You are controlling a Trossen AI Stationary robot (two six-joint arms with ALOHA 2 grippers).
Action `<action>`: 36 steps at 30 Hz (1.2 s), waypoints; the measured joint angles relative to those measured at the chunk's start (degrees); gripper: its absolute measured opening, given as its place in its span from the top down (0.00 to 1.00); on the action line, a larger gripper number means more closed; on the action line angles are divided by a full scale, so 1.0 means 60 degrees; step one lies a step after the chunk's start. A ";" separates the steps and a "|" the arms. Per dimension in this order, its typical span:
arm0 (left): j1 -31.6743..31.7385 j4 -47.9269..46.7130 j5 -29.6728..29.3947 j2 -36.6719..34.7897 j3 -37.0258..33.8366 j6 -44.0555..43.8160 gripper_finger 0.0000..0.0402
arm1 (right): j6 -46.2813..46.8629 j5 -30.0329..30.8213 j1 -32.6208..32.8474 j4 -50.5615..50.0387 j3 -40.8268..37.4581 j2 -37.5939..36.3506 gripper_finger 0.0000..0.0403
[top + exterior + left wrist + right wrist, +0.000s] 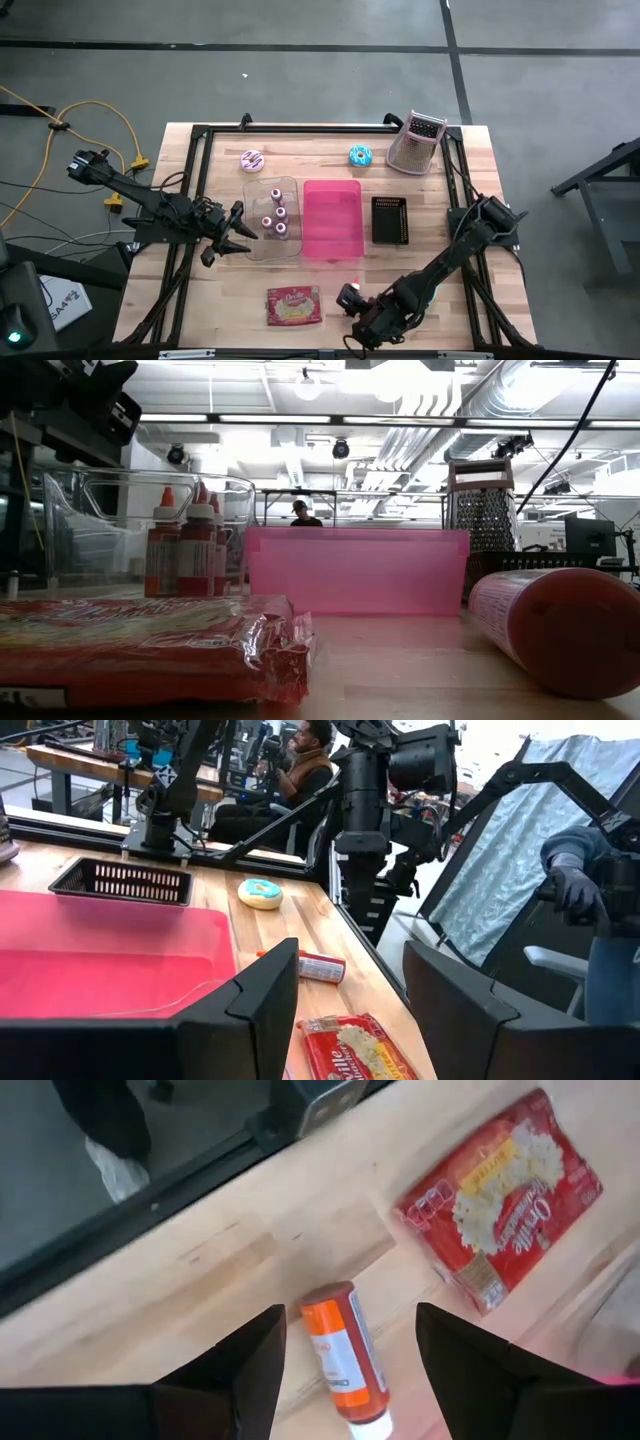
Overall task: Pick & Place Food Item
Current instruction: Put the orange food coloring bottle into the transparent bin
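- Your right gripper (352, 305) sits at the lower centre of the high view, fingers spread and empty, just above the orange bottle (345, 1360) lying on the table (450, 220).
- The red popcorn packet (293, 306) lies just left of it.
- Your left gripper (238, 232) hangs released at centre left, beside the clear bin (287, 183).
- The pink tray (333, 219) lies mid-frame.

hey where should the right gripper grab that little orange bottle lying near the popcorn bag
Probably across the middle of the orange bottle, coming straight down from above. It lies flat on its side on the table, so its round body offers two opposite sides. The right gripper hovers open over it; the popcorn bag lies clear.
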 joint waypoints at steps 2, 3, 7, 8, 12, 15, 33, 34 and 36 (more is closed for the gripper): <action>0.0000 0.0002 0.0001 -0.0001 0.0000 0.0000 0.56 | 0.0908 0.0045 -0.0015 0.0156 0.0000 0.0000 0.48; 0.0000 0.0002 0.0001 -0.0001 0.0000 0.0000 0.56 | 0.1661 0.0164 -0.0046 0.0308 0.0000 0.0000 0.48; 0.0000 -0.0001 0.0000 -0.0001 0.0000 0.0000 0.56 | 0.5153 0.0574 -0.0246 0.0915 0.0000 0.0000 0.48; 0.0000 0.0001 0.0001 -0.0001 0.0000 0.0000 0.56 | 0.6132 0.0548 -0.0314 0.0999 0.0000 0.0000 0.48; 0.0000 -0.0001 0.0001 -0.0001 0.0000 -0.0130 0.56 | 1.0552 -0.0167 -0.0631 0.0896 0.0000 0.0000 0.48; 0.0000 -0.0001 0.0001 -0.0001 0.0000 -0.0157 0.56 | 1.3796 -0.0788 -0.0829 0.0664 0.0000 0.0000 0.48; 0.0000 -0.0137 0.0004 -0.0001 0.0000 -0.0039 0.56 | 2.1888 -0.1138 -0.0519 0.0509 0.0000 0.0004 0.48; 0.0000 -0.0167 0.0005 -0.0001 0.0000 -0.0003 0.56 | 2.2125 -0.1025 -0.0459 0.0428 0.0000 0.0004 0.48; 0.0000 -0.0201 0.0005 0.0002 0.0000 0.0026 0.56 | 2.2631 -0.0819 -0.0346 0.0181 0.0000 0.0004 0.48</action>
